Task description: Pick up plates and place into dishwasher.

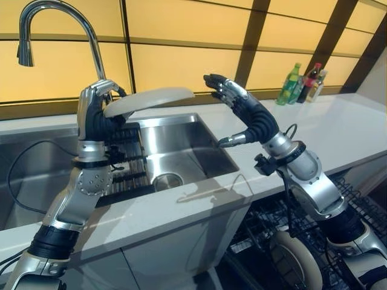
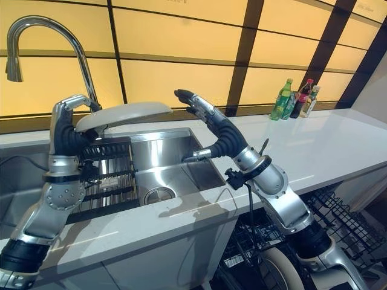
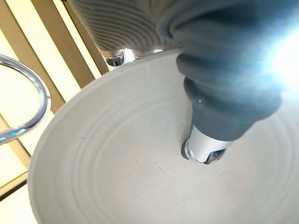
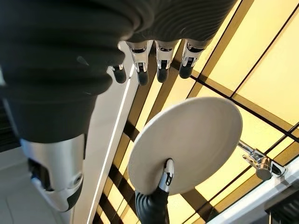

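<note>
Left hand (image 1: 97, 115) pinching grey plate (image 1: 148, 99) above sink (image 1: 187, 148); right hand (image 1: 233, 96) seemingly open.

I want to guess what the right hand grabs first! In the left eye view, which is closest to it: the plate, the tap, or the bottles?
From the right hand:
1. Plate, just to its left, held up by the left hand.
2. Bottles, off to its right by the wall.
3. Tap, far left behind the sink.

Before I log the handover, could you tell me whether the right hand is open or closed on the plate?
Open: the right hand has straight fingers, apart from the plate, which the left hand holds above the sink.
</note>
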Robot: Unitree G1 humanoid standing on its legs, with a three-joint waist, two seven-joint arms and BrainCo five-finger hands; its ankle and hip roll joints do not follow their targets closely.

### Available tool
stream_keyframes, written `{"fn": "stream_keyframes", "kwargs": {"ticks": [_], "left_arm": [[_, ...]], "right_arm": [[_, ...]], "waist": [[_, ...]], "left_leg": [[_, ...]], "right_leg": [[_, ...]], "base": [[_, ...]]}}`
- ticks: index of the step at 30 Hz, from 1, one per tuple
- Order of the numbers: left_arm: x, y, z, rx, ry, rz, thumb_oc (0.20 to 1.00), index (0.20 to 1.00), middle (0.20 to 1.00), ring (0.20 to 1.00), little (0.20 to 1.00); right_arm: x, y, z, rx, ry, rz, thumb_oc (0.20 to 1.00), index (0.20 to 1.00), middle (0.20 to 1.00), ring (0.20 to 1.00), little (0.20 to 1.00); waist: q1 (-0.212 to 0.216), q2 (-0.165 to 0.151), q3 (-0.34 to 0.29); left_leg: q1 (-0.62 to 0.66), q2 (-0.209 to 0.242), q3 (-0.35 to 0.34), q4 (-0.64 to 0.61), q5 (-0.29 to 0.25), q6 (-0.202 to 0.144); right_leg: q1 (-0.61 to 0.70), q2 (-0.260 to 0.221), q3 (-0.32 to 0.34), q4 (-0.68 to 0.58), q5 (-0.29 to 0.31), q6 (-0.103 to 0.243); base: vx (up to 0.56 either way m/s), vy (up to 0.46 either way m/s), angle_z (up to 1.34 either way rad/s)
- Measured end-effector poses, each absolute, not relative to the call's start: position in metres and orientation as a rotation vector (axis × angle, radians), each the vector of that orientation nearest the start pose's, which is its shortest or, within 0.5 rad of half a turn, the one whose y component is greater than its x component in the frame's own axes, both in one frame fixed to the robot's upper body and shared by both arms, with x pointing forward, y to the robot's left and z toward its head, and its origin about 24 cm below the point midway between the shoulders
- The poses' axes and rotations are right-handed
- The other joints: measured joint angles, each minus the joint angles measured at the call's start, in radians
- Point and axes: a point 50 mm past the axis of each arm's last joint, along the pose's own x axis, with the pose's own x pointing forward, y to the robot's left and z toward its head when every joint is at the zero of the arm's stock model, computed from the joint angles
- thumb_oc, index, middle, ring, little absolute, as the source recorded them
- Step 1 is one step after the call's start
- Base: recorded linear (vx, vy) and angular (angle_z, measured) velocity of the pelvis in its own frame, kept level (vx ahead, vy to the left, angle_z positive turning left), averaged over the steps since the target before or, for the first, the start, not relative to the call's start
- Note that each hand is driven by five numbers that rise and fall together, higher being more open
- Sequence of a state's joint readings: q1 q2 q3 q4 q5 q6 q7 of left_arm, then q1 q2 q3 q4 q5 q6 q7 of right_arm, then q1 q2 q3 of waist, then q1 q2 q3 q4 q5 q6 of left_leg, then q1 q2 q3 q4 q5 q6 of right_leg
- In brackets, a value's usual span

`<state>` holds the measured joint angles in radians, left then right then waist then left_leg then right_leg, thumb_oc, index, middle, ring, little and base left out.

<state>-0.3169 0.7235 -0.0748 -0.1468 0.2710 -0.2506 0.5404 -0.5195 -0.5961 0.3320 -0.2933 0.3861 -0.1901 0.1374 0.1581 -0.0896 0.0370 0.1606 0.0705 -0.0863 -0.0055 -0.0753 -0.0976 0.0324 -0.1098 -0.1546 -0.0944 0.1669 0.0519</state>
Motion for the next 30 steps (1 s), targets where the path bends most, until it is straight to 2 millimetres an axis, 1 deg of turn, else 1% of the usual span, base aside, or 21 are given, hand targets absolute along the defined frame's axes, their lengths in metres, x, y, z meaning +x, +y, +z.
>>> {"fn": "stream_keyframes", "kwargs": {"ticks": [3,8,10,15,19,22,25,28,30], "left_arm": [[0.270,0.209,0.218,0.779,-0.928,0.283,0.200,0.200,0.200,0.200,0.200],[0.270,0.208,0.218,0.784,-0.926,0.273,0.200,0.200,0.200,0.200,0.200],[0.270,0.207,0.219,0.793,-0.934,0.272,0.200,0.200,0.200,0.200,0.200],[0.272,0.204,0.220,0.797,-0.938,0.257,0.200,0.200,0.200,0.200,0.200],[0.273,0.196,0.218,0.870,-0.948,0.191,0.200,0.200,0.200,0.200,0.200],[0.270,0.178,0.214,0.947,-0.984,0.026,0.200,0.200,0.200,0.200,0.200],[0.262,0.161,0.213,0.949,-1.033,-0.088,0.200,0.200,0.200,0.200,0.200],[0.260,0.159,0.214,0.953,-1.037,-0.117,0.200,0.200,0.200,0.200,0.200],[0.261,0.159,0.213,0.960,-1.020,-0.130,0.200,0.200,0.200,0.200,0.200]], "right_arm": [[0.264,-0.108,0.233,-0.262,-0.790,0.688,1.000,1.000,1.000,1.000,1.000],[0.263,-0.103,0.232,-0.238,-0.794,0.705,1.000,1.000,1.000,1.000,1.000],[0.262,-0.099,0.230,-0.240,-0.790,0.734,1.000,1.000,1.000,1.000,1.000],[0.262,-0.097,0.231,-0.251,-0.796,0.730,1.000,1.000,1.000,1.000,1.000],[0.263,-0.094,0.241,-0.347,-0.858,0.685,1.000,1.000,1.000,1.000,1.000],[0.260,-0.083,0.246,-0.431,-0.903,0.708,1.000,1.000,1.000,1.000,1.000],[0.259,-0.079,0.243,-0.488,-0.916,0.700,1.000,1.000,1.000,1.000,1.000],[0.258,-0.080,0.242,-0.602,-0.957,0.634,1.000,1.000,1.000,1.000,1.000],[0.256,-0.084,0.244,-0.755,-1.030,0.522,1.000,1.000,1.000,1.000,1.000]], "waist": [[-0.001,0.001,-0.006],[-0.001,0.003,-0.008],[-0.001,0.003,-0.008],[0.002,0.003,-0.010],[0.002,0.004,-0.011],[0.002,0.005,-0.012],[0.000,0.004,-0.012],[0.003,0.008,-0.011],[0.006,0.009,-0.011]], "left_leg": [[-0.001,0.000,-0.002,0.000,0.000,0.000],[0.000,0.000,-0.005,0.000,0.000,-0.001],[-0.002,0.001,-0.011,0.002,-0.001,-0.001],[-0.008,0.001,-0.028,0.010,-0.002,-0.003],[-0.017,0.001,-0.035,0.019,-0.003,-0.004],[-0.019,0.000,-0.037,0.020,-0.003,-0.004],[-0.026,-0.004,-0.050,0.023,-0.003,-0.004],[-0.034,-0.004,-0.055,0.032,-0.003,-0.004],[-0.035,-0.004,-0.057,0.033,-0.003,-0.004]], "right_leg": [[0.000,0.000,-0.005,0.002,0.000,0.000],[0.003,0.000,-0.010,0.002,0.000,0.000],[0.006,-0.002,-0.017,0.002,-0.001,-0.001],[0.015,-0.003,-0.029,0.002,-0.006,-0.003],[0.015,-0.005,-0.045,0.002,-0.007,-0.003],[0.016,-0.007,-0.045,0.002,-0.011,-0.003],[0.015,-0.010,-0.049,0.003,-0.011,-0.003],[0.014,-0.011,-0.056,0.003,-0.012,-0.003],[0.014,-0.011,-0.059,0.003,-0.012,-0.003]], "base": [[-0.01,-0.007,0.01],[0.00,0.000,0.01],[0.00,-0.001,0.09],[0.00,-0.014,0.12],[0.01,-0.004,0.08],[0.00,0.002,0.01],[0.01,0.000,0.05],[0.01,-0.004,0.09],[0.00,-0.003,0.02]]}}
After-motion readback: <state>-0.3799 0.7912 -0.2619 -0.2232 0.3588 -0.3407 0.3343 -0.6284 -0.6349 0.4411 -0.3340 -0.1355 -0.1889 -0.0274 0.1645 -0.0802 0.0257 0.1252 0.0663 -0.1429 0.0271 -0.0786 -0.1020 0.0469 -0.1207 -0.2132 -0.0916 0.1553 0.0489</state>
